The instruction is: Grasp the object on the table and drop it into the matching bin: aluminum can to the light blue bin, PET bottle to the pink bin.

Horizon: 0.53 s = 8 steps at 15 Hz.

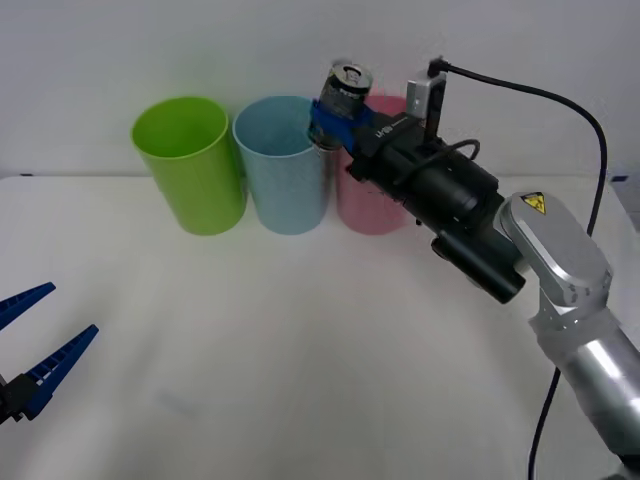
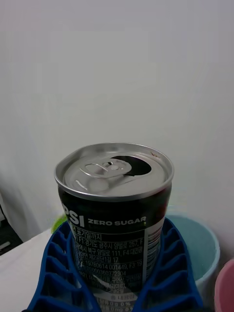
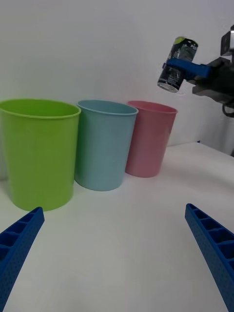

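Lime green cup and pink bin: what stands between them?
The light blue bin stands between the lime green cup and the pink bin, seen in the left wrist view.

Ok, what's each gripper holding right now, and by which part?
The right gripper holds the aluminum can by its middle, fingers on opposite sides, top up, above the bins. The left gripper is open and holds nothing.

White desk (image 1: 300,350) lying flat, three cups standing upright in a row toward twelve o'clock, lime green cup (image 1: 190,165) at eleven, light blue bin (image 1: 283,165) beside it, pink bin (image 1: 372,210) at one
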Available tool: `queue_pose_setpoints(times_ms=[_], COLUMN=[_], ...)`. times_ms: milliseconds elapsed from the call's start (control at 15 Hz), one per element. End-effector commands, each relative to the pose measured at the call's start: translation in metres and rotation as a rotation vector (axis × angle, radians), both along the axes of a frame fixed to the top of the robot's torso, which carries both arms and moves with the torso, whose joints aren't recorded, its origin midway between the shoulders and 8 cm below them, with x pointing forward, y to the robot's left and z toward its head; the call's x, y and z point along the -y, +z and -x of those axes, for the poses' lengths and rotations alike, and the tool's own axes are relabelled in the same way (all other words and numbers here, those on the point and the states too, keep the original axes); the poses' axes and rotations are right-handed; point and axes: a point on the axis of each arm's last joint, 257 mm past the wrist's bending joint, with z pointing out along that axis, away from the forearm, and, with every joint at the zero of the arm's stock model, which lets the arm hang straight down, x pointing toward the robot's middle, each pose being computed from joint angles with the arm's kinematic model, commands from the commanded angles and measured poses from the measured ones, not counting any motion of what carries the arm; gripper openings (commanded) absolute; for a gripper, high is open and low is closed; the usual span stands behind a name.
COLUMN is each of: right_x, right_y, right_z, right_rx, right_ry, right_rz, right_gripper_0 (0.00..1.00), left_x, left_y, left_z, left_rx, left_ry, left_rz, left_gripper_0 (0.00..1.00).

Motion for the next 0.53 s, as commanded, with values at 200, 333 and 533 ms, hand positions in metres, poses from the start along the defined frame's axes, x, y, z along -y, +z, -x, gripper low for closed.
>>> queue_pose_setpoints(times_ms=[200,333,533], right_x=[-0.032,-0.047,-0.065], right_y=[0.009,0.008,0.009], right_z=[-0.05,-0.064,-0.08], right_rx=[-0.02,-0.047,-0.071], right_ry=[-0.062,-0.084,-0.122], right_rz=[0.011,0.006,0.008], right_gripper_0=[0.0,0.0,0.0], left_x=[0.0,0.0,0.0], left_y=[0.0,0.0,0.0], left_z=[0.0,0.0,0.0], left_rx=[0.0,0.0,0.0], left_ry=[0.0,0.0,0.0], left_rz=[0.0,0.0,0.0], left_gripper_0=[1.0,1.0,1.0])
